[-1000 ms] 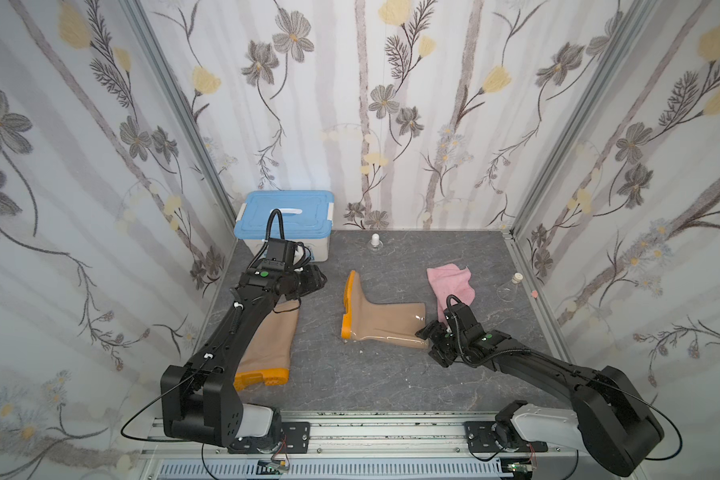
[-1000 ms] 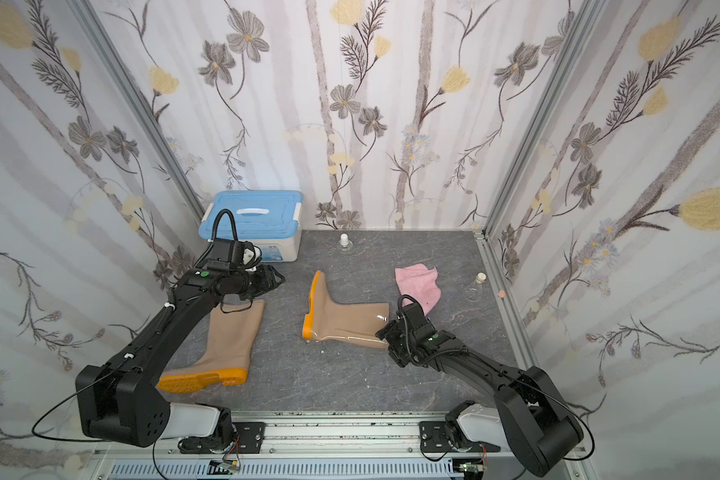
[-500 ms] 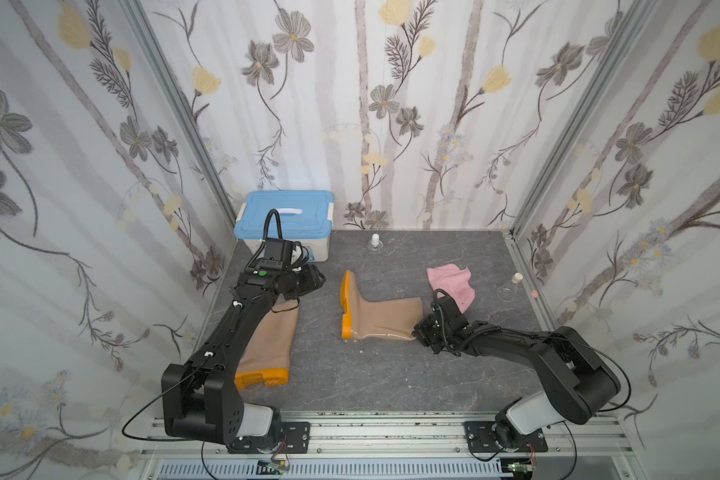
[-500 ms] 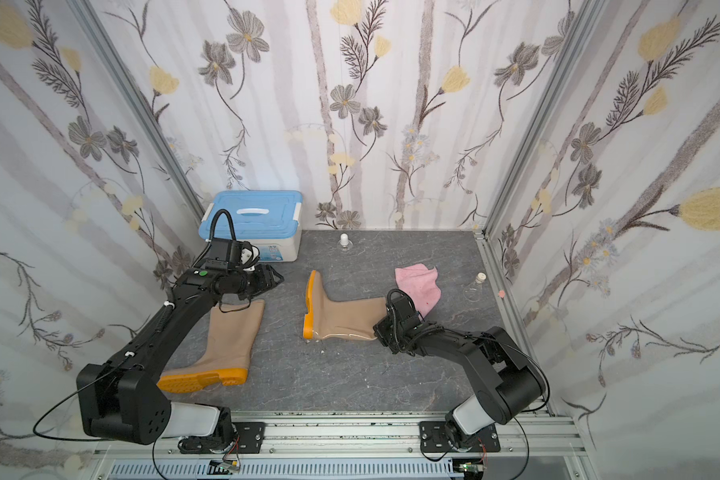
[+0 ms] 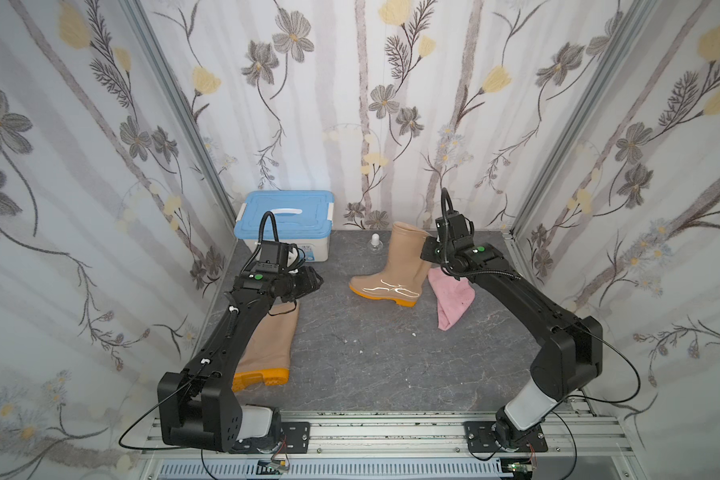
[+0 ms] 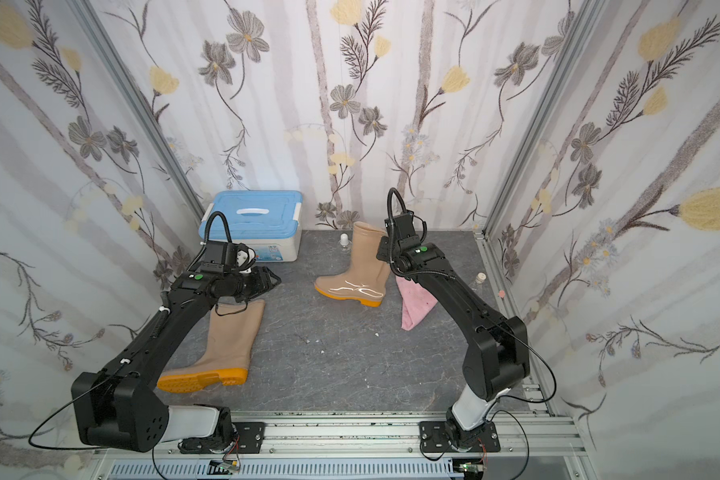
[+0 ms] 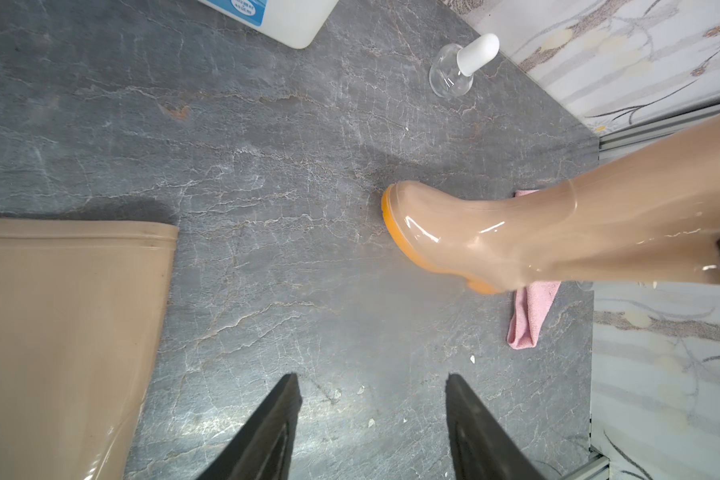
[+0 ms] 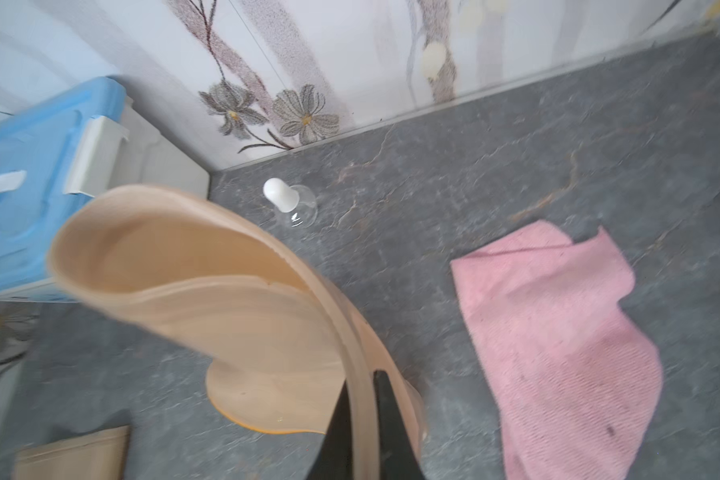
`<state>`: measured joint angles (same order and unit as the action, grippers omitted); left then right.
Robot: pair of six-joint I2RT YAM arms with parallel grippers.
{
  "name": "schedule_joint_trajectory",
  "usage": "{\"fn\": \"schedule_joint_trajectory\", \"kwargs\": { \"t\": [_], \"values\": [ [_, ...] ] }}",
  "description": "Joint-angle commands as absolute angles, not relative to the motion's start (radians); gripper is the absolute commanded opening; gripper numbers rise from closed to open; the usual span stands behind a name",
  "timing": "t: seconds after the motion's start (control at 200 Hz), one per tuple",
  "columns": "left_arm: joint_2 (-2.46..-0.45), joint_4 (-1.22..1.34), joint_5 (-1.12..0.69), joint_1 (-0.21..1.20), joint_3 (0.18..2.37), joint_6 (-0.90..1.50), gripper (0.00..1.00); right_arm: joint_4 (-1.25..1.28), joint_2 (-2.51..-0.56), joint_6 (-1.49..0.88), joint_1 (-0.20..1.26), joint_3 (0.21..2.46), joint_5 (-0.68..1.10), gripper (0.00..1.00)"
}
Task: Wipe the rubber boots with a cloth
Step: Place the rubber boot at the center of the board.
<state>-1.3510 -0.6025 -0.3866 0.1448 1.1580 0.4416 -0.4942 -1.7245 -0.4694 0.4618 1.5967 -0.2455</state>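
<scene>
Grey stone-look floor (image 5: 350,353) holds both boots. The right claw (image 8: 362,388) pinches the standing boot (image 5: 395,270) by its shaft wall. The left claw (image 7: 371,380) gapes empty near the lying boot (image 6: 229,336), which the left arm (image 5: 233,332) partly hides in a top view. The pink cloth (image 5: 452,299) lies beside the standing boot, half under the right arm (image 5: 516,299).

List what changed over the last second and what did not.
The right gripper closed on the shaft rim of the middle boot and tipped it from lying on its side to upright. The left gripper, open, the other boot and the cloth stayed put.
</scene>
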Motion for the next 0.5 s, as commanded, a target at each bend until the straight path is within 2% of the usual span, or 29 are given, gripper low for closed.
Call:
{"fn": "schedule_joint_trajectory", "kwargs": {
  "t": [0.0, 0.24, 0.495],
  "values": [
    [-1.349, -0.574, -0.399, 0.143, 1.152, 0.439, 0.59, -0.537, -1.798, -0.197, 0.464, 1.680, -0.364, 0.00],
    [-1.354, -0.579, -0.399, 0.141, 1.154, 0.433, 0.59, -0.268, -1.858, 0.072, 0.451, 1.715, -0.454, 0.00],
    [-1.361, -0.605, -0.384, 0.128, 1.166, 0.417, 0.59, -0.221, -1.950, 0.142, 0.396, 1.838, -0.434, 0.00]
  ]
}}
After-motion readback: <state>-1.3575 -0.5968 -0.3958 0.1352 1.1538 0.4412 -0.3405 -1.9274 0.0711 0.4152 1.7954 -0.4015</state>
